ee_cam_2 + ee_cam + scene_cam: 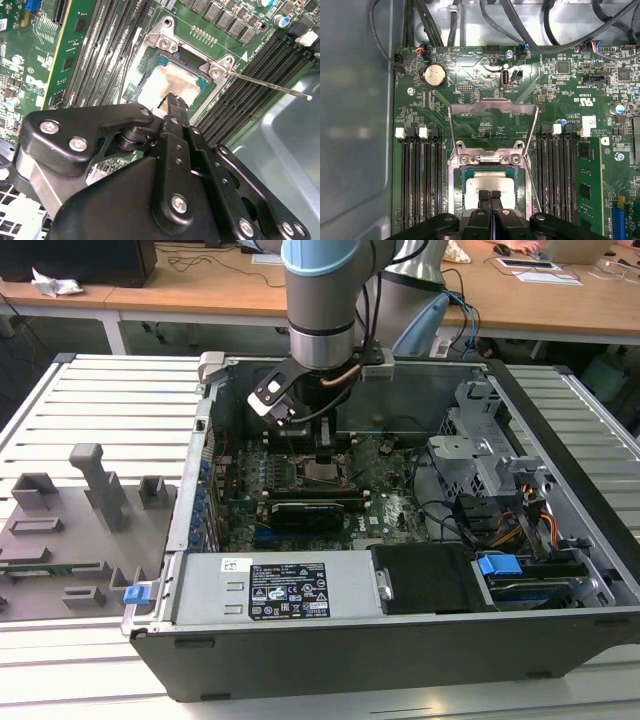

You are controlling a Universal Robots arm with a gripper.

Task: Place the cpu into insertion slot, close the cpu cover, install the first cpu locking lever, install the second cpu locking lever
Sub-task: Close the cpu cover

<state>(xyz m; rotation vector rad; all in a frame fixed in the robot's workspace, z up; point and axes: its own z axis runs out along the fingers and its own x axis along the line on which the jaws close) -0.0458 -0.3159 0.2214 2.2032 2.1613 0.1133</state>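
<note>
The cpu [479,184] lies flat in the insertion slot [454,181], its pale metal top smeared. My gripper [490,194] hangs just over the cpu with its two black fingers pressed together and nothing between them. In the second wrist view the gripper [174,101] has its tip at the edge of the cpu [162,82] inside the insertion slot [192,57]. The cpu cover [492,104] stands open, tilted back from its hinge. A thin wire locking lever [270,85] sticks out free beside the socket. In the exterior view the gripper [325,458] reaches down into the case.
Black memory slots [420,180] flank the socket on both sides. A black card [305,512], the power supply [285,590] and a drive cage [480,440] crowd the open case. Grey fixtures [90,485] stand on the slatted table at the exterior view's left.
</note>
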